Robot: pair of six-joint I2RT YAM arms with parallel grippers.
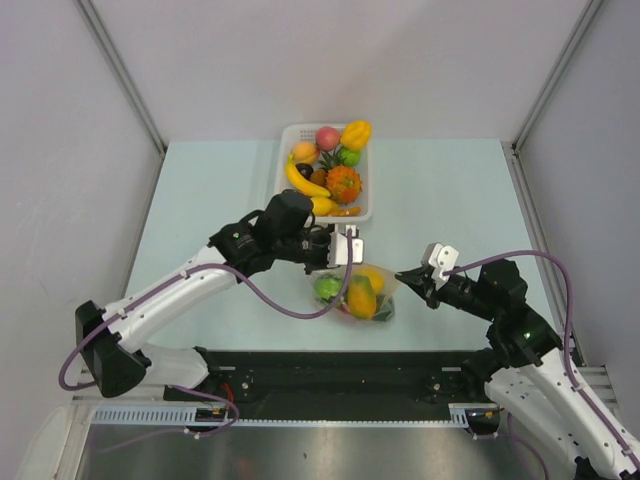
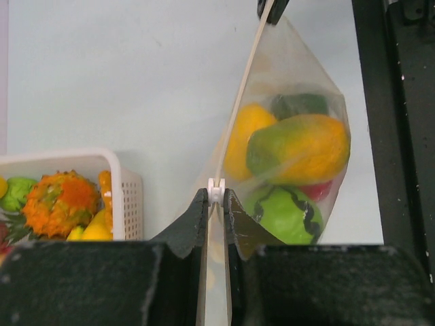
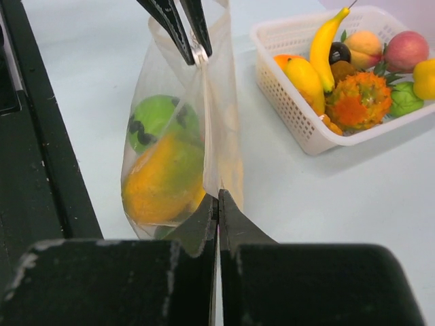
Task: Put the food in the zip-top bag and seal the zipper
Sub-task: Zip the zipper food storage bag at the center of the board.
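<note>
Firmly, left gripper (image 2: 216,201) nips the zipper's slider, right gripper (image 3: 217,201) clamps the zip-top bag's (image 3: 225,122) opposite corner; food (image 3: 163,178) inside blurry.

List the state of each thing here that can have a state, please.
zip-top bag: held up between both grippers, food inside.
zipper: stretched straight, looks partly closed.
food: some pieces in the bag.
left gripper: shut on the zipper's slider.
right gripper: shut on the bag's far end.
basket: holds other fruits.
</note>
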